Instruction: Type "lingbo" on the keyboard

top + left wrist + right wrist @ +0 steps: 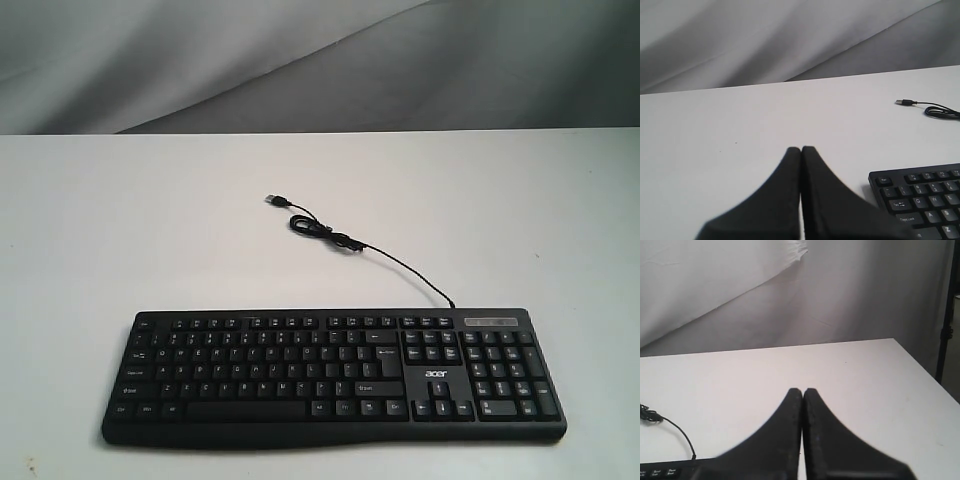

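The black keyboard with its white "acer" logo lies flat near the table's front edge in the exterior view. Its thin USB cable curls away toward the back. Neither arm shows in the exterior view. In the left wrist view my left gripper is shut with nothing in it, hovering over bare table beside the keyboard's Esc corner. My right gripper is also shut and empty, held up on the near side by the keyboard's right end.
The white table stretches behind and to both sides of the keyboard. A grey cloth backdrop hangs behind the table. The table's right edge and a dark stand show in the right wrist view.
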`<control>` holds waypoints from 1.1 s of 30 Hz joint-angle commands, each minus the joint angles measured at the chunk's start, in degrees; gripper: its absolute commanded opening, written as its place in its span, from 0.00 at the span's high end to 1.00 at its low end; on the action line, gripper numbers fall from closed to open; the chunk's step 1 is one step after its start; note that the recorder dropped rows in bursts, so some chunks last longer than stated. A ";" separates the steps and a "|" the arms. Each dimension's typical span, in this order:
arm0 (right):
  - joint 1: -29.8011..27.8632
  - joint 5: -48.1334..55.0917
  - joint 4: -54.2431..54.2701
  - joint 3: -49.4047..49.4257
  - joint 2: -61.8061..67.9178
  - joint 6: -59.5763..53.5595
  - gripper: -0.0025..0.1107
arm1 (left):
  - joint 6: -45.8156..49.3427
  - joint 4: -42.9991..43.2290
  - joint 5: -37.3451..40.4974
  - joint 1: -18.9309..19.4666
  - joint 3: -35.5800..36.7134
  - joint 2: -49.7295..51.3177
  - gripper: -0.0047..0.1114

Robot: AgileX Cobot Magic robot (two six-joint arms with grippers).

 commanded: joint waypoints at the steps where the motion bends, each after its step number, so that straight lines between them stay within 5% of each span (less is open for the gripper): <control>1: -0.39 2.37 -2.73 0.19 -0.65 0.99 0.98 | -0.23 -0.46 -0.26 0.11 0.25 -0.15 0.96; 7: -0.39 10.29 -2.73 0.19 -0.70 -0.04 0.98 | -0.23 -0.46 -0.26 0.11 0.25 -0.15 0.96; 33: -0.39 11.71 -2.62 0.19 -4.02 -0.07 0.98 | -0.23 -0.46 -0.26 0.11 0.25 -0.15 0.96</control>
